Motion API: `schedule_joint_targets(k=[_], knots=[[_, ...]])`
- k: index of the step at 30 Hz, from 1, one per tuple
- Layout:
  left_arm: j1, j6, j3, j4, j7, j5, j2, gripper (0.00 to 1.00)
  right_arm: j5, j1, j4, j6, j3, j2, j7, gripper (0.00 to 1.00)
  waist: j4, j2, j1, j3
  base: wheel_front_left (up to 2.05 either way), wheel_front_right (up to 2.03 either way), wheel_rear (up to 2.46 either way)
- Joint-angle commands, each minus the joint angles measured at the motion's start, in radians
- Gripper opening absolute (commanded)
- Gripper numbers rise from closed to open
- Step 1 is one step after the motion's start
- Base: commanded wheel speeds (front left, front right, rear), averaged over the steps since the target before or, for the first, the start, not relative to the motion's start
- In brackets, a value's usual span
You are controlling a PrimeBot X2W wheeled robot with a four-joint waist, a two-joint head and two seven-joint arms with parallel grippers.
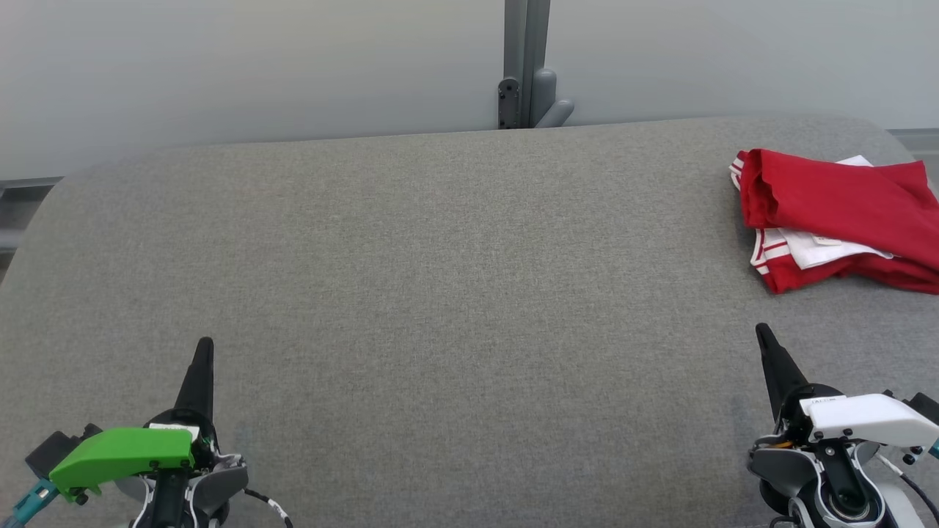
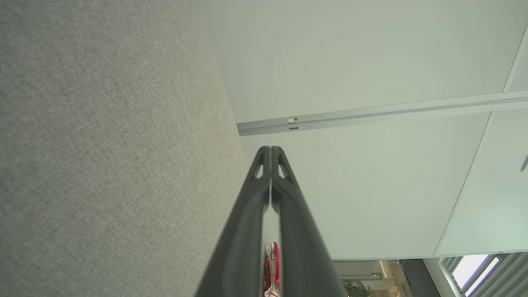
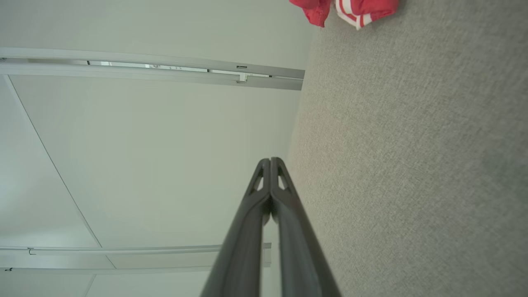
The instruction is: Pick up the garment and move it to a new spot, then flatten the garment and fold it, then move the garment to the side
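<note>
The garment [image 1: 836, 216] is red with white stripes and a white inner layer. It lies folded in a loose bundle at the far right of the grey table [image 1: 440, 279], running off the head view's right edge. Its edge also shows in the right wrist view as the garment [image 3: 354, 8], and a sliver of the garment [image 2: 272, 268] peeks between the left fingers. My left gripper [image 1: 205, 343] is shut and empty at the lower left. My right gripper [image 1: 761, 328] is shut and empty at the lower right, a short way in front of the garment. Both grippers' tips meet: left gripper [image 2: 271, 148], right gripper [image 3: 270, 160].
The grey fabric-covered table has rounded far corners. Behind it stands a pale partition wall with a grey post and bracket [image 1: 528, 81] at the middle of the far edge.
</note>
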Motion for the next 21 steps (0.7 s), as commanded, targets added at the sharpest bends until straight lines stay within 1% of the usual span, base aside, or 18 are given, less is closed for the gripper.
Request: schedule_joint_targets(k=[1, 17, 21], knots=[[-0.018, -0.006, 0.007, -0.001, 0.004, -0.019, 0.0, 0.0, 0.022, -0.016, 0.001, 0.0, -0.005, -0.005, 0.007, 0.0, 0.0, 0.0, 0.0, 0.0, 0.0, 0.0, 0.0], [-0.028, -0.021, 0.027, 0.002, 0.036, -0.123, -0.002, 0.0, 0.125, -0.02, 0.01, 0.0, -0.018, -0.005, 0.03, 0.0, -0.001, 0.0, 0.0, -0.005, 0.0, 0.0, 0.0], [-0.026, -0.021, 0.026, 0.002, 0.035, -0.12, -0.002, 0.0, 0.123, -0.02, 0.01, 0.0, -0.019, -0.003, 0.03, 0.0, -0.001, 0.0, 0.0, -0.005, 0.0, 0.0, 0.0]])
